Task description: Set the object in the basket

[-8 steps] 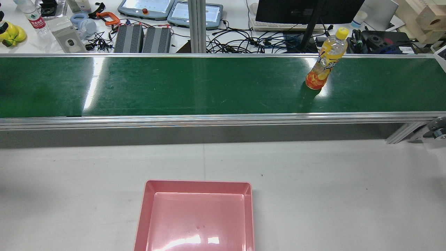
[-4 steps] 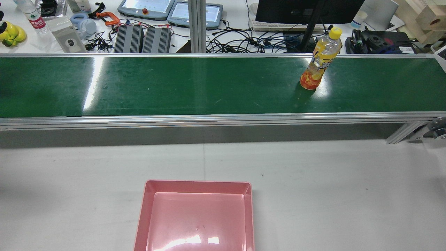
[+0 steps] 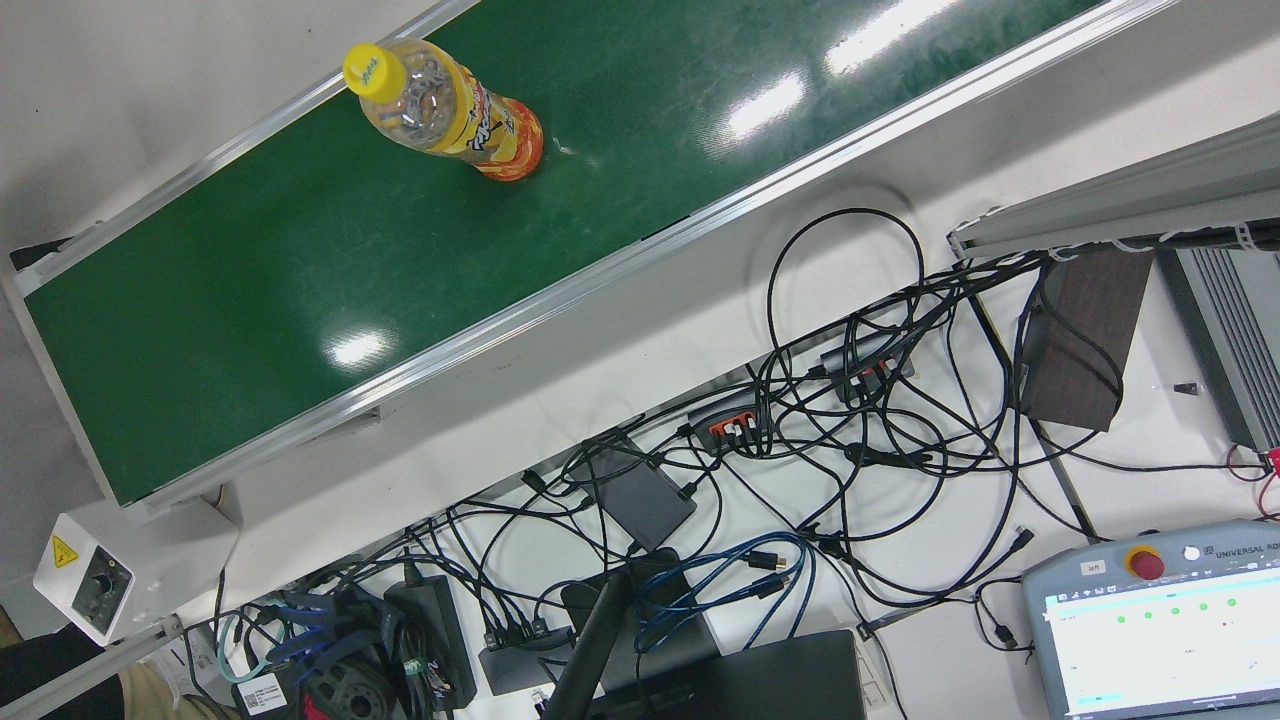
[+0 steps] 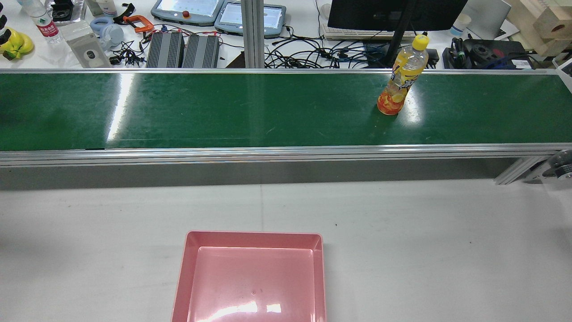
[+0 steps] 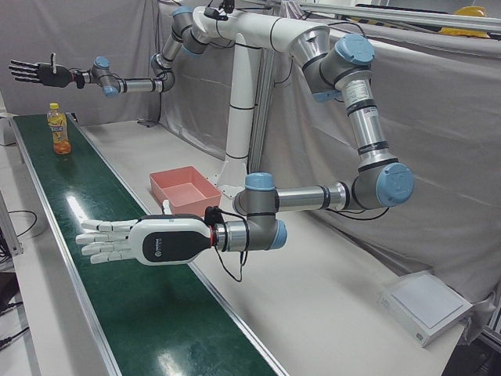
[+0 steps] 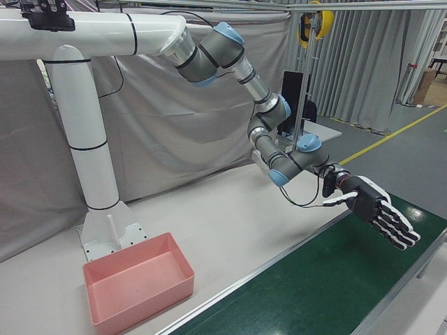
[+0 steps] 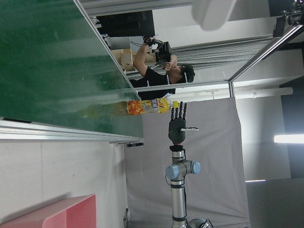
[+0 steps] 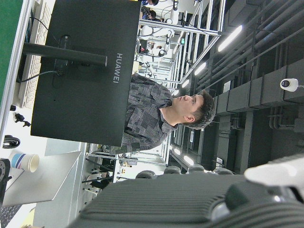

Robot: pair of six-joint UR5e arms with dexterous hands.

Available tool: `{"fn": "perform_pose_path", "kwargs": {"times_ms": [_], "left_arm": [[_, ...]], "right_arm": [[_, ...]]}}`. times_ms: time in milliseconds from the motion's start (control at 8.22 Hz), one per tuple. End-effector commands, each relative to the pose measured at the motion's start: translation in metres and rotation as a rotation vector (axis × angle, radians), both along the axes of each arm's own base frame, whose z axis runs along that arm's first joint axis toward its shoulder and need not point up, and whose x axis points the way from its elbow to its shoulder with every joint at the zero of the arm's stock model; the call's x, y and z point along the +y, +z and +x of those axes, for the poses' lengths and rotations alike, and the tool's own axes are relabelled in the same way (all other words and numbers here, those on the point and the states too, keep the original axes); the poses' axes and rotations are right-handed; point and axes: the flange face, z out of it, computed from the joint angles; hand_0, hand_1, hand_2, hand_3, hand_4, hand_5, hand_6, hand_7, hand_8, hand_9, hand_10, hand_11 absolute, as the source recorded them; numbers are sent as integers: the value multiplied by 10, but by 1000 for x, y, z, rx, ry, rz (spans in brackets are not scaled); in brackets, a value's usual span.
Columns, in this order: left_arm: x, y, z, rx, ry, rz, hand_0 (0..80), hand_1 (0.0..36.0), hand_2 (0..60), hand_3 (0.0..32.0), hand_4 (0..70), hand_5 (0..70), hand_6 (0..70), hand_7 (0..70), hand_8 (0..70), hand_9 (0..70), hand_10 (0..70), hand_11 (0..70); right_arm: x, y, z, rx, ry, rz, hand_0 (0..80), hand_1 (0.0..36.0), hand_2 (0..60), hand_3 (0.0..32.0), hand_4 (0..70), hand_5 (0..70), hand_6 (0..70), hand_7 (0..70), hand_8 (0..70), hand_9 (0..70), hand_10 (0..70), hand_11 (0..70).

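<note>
Bottle [image 4: 401, 80] stands upright on the conveyor belt [image 4: 223, 112], well beyond the basket [image 4: 252, 239]. My right robot hand [image 5: 35, 73] and left robot hand [image 5: 125, 241] are spread and empty. I judge a sideways brush would topple the tall bottle, rolling it farther from the basket.

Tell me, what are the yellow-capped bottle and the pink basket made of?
The bottle looks like clear, thin plastic: you can see through its upper part, above a printed orange label. The pink basket seems to be smooth, shiny moulded plastic, since ceiling lights reflect off its floor.
</note>
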Motion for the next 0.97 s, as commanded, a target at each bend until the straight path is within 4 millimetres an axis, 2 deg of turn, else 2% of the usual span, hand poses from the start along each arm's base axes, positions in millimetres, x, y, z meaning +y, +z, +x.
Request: {"fn": "perform_pose_path", "kwargs": {"times_ms": [0,852], "left_arm": [[0,0,0,0,0,0,800,149,0,0,2,132,0,0,0,0,0,22],[0,0,1,-2,1,-1,800,149,0,0,3,136,0,0,0,0,0,19]], "right_arm": [[0,0,0,0,-1,0,0,0,0,0,0,0,0,0,0,0,0,0],[0,0,0,0,1,0,0,0,0,0,0,0,0,0,0,0,0,0]]}}
